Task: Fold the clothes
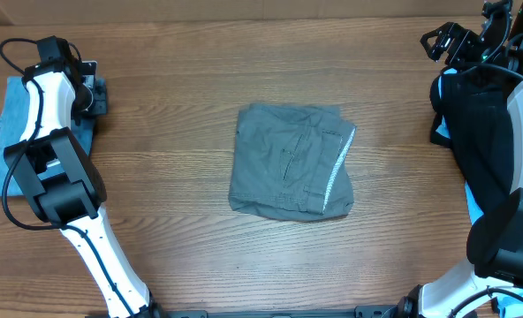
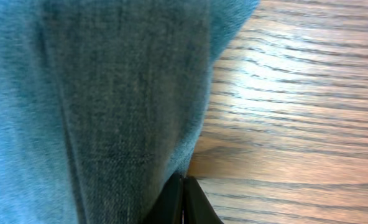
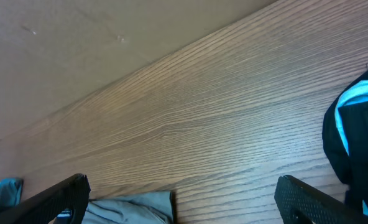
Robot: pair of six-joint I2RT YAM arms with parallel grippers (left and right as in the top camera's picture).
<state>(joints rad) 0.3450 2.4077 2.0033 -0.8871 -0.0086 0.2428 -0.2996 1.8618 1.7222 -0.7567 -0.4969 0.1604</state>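
The grey garment (image 1: 292, 162) lies folded into a rough square at the table's middle, pocket and seams up; its corner shows in the right wrist view (image 3: 134, 208). My left gripper (image 1: 92, 93) is at the far left, by the edge of the denim-blue garment (image 1: 1, 132). In the left wrist view its fingers (image 2: 184, 200) are shut together at the denim's (image 2: 97, 106) edge, with nothing seen between them. My right gripper (image 1: 443, 42) is at the far right back, open and empty (image 3: 184, 199), above bare wood next to the black garment (image 1: 475, 124).
A light blue garment (image 1: 479, 208) peeks out under the black one at the right edge; black and light blue cloth (image 3: 358, 137) also shows in the right wrist view. The wooden table (image 1: 173, 221) surrounds the grey garment. Both arm bases stand at the front corners.
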